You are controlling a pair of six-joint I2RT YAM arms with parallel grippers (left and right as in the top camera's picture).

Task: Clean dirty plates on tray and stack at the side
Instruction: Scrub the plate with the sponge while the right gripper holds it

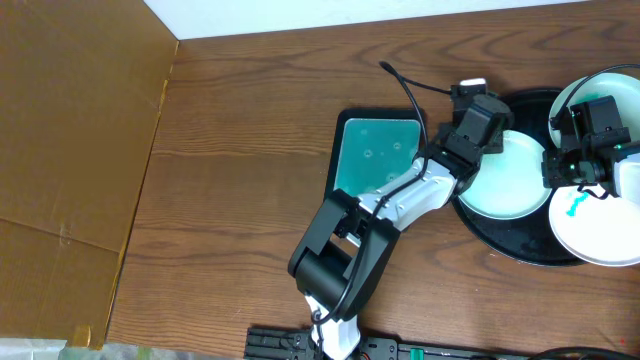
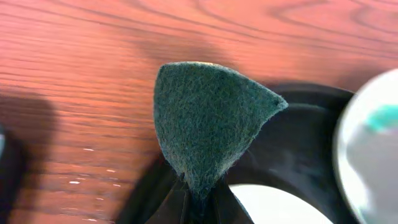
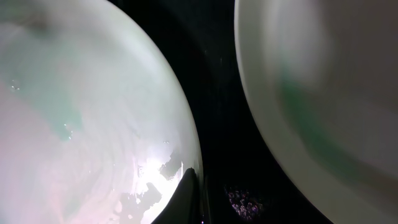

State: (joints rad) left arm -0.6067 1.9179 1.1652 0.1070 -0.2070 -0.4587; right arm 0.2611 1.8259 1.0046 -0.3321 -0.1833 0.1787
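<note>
Three white plates sit on the round black tray (image 1: 500,245) at the right of the wooden worktop (image 1: 250,130). The left plate (image 1: 500,185) lies at the tray's left side, the far plate (image 1: 610,85) at its far right, and the near plate (image 1: 600,235) at its near right, marked with a turquoise smear (image 1: 575,207). The left hand (image 2: 199,202) is clamped on a dark green scouring pad (image 2: 208,121), which stands up from its fingertips over the tray's rim, just beside the left plate. The right hand (image 3: 189,199) hangs low over the tray between two plates, its fingers together at one plate's edge; whether they touch it cannot be told. A small teal tray (image 1: 378,150) lies left of the black one
</note>
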